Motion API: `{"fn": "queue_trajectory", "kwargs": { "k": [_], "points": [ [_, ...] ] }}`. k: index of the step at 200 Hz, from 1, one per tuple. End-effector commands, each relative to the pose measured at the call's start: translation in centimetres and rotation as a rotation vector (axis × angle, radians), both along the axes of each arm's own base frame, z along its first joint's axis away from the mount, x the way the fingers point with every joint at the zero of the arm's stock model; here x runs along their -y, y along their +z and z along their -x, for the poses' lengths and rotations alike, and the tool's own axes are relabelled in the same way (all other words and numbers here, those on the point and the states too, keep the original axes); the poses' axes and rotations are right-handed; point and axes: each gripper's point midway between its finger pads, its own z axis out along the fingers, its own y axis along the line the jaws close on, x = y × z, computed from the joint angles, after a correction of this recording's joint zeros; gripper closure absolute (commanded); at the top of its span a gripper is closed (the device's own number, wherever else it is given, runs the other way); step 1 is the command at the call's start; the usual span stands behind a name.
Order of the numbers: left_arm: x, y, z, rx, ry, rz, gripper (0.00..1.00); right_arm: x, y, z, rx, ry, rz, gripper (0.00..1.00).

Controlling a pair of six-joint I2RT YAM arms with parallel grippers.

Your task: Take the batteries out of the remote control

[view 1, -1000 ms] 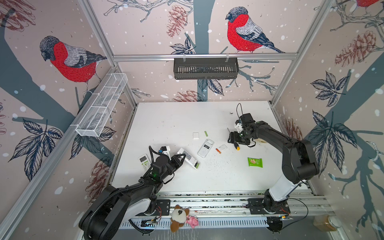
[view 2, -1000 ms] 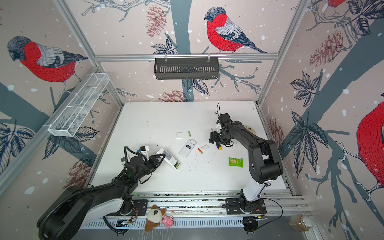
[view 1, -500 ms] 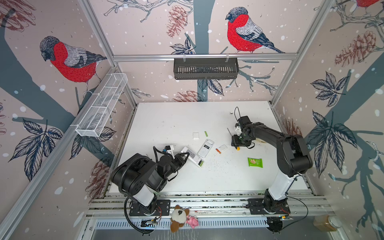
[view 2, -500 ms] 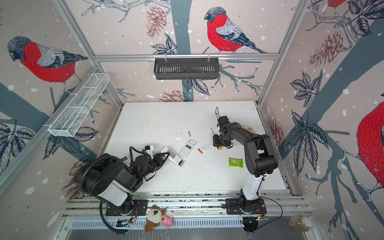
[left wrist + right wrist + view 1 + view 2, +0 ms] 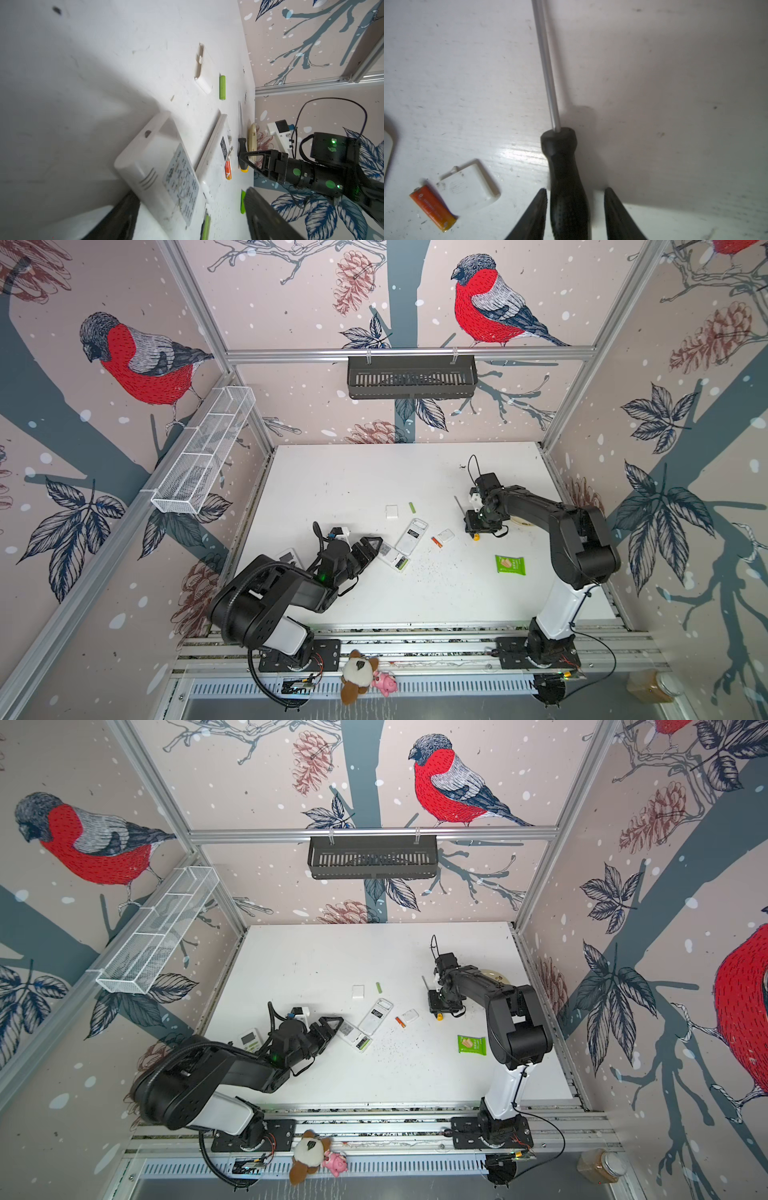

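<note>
L claw (image 5: 376, 551) newly wide at remote (image 5: 392, 558); R claw (image 5: 575, 191) astride screwdriver (image 5: 564, 166).

You're looking into a booth whose walls (image 5: 291, 302) carry bullfinch and pinecone wallpaper, framed in aluminium rails (image 5: 407, 353). A black slotted basket (image 5: 411, 381) hangs on the back rail, a white wire basket (image 5: 203, 452) on the left wall. The white surface (image 5: 353, 472) is scuffed, speckled and evenly lit.

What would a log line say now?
left gripper: open at remote | seated green battery: in remote | right gripper: open, straddling screwdriver handle | orange battery, loose green battery: on table
</note>
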Motion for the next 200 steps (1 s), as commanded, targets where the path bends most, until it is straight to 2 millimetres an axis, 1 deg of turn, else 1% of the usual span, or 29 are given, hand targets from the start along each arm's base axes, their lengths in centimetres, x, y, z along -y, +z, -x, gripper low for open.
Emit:
{"fn": "queue_trajectory", "kwargs": {
  "k": [1,9,14,26,29,51,67,93,106,113,117,131,148,166,174,189,200],
  "points": [
    [-3.3,-3.8,1.2,-0.178,0.090,-0.184,0.14,0.0,-0.2,-0.2,0.000,-0.009,0.012,0.60],
    [-3.6,-3.3,0.9,-0.183,0.104,-0.196,0.12,0.1,-0.1,-0.3,0.005,-0.009,0.018,0.63],
    [-3.9,-3.1,0.9,-0.196,0.114,-0.208,0.08,0.2,0.0,-0.3,0.010,-0.006,0.025,0.66],
    [-4.4,-2.4,0.7,-0.217,0.134,-0.230,0.04,0.3,-0.1,-0.2,0.017,0.005,0.037,0.72],
    [-4.5,-2.2,0.7,-0.224,0.139,-0.237,0.02,0.3,0.0,-0.3,0.021,0.008,0.039,0.74],
    [-5.2,-0.9,0.9,-0.260,0.167,-0.246,0.01,0.6,-0.1,-0.1,0.022,0.021,0.056,0.82],
    [-4.9,1.6,0.3,-0.208,0.149,-0.232,0.01,0.5,0.2,-0.2,0.036,0.036,0.055,0.86],
    [-3.8,6.9,-1.4,-0.070,0.131,-0.174,0.01,0.0,1.4,-0.6,0.075,0.077,0.055,0.96],
    [-2.8,9.5,-2.5,-0.003,0.102,-0.134,0.02,-0.5,2.3,-0.7,0.100,0.106,0.058,0.97],
    [-2.0,10.4,-3.0,0.022,0.074,-0.112,0.02,-0.8,2.8,-0.7,0.114,0.124,0.058,0.97],
    [-1.5,11.1,-3.3,0.033,0.059,-0.097,0.02,-1.1,3.2,-0.7,0.123,0.136,0.055,0.97],
    [0.3,12.2,-4.1,0.040,-0.001,-0.042,0.02,-2.4,4.6,-0.4,0.152,0.176,0.035,0.98],
    [2.7,12.7,-5.1,0.036,-0.068,0.050,0.02,-4.8,6.2,0.6,0.186,0.249,-0.013,0.98],
    [4.9,13.6,-6.1,0.049,-0.110,0.119,0.02,-8.0,7.6,1.9,0.213,0.341,-0.047,0.98],
    [5.7,13.9,-6.5,0.057,-0.126,0.130,0.03,-9.4,8.3,2.5,0.219,0.375,-0.063,0.98],
    [7.0,14.4,-7.2,0.067,-0.147,0.138,0.05,-11.2,9.1,3.2,0.229,0.408,-0.092,0.98],
    [7.7,14.2,-7.5,0.058,-0.158,0.141,0.05,-12.5,9.7,3.6,0.240,0.433,-0.112,0.99]
  ]
}}
